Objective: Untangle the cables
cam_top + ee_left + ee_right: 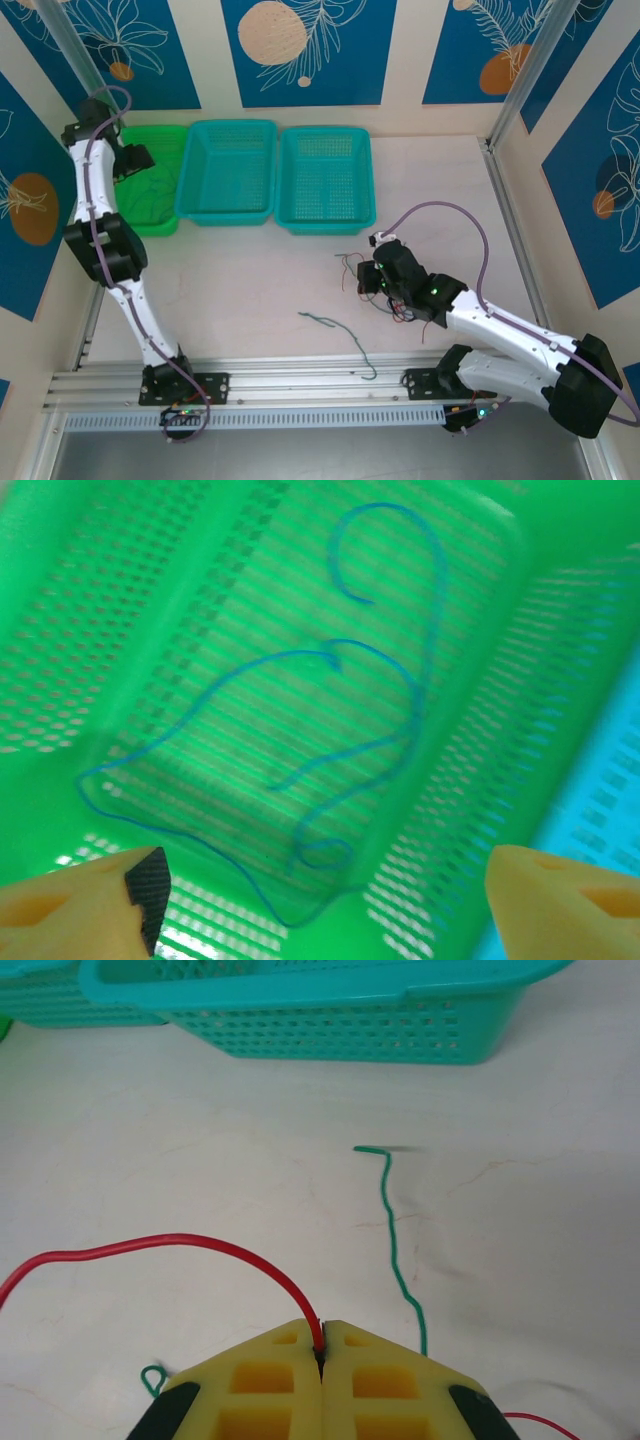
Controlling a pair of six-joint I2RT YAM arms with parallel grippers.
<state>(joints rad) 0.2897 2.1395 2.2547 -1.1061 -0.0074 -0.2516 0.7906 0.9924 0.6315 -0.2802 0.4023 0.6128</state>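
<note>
R gripper (321, 1345) jaws pinched shut on thin red wire (170, 1243), bottom centre of wrist view. Thin dark-green wire (393, 1245) lies just right of jaws, long axis up-frame. L gripper (320, 910) wide open over green plastic basket (90, 600) w/ thin blue wire (438, 575) inside.

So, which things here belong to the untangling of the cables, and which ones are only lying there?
Belong to the job:
red cable, clamped in the right gripper
green cable on the table
blue cables in the green basket

Only lying there:
the two teal baskets
</note>
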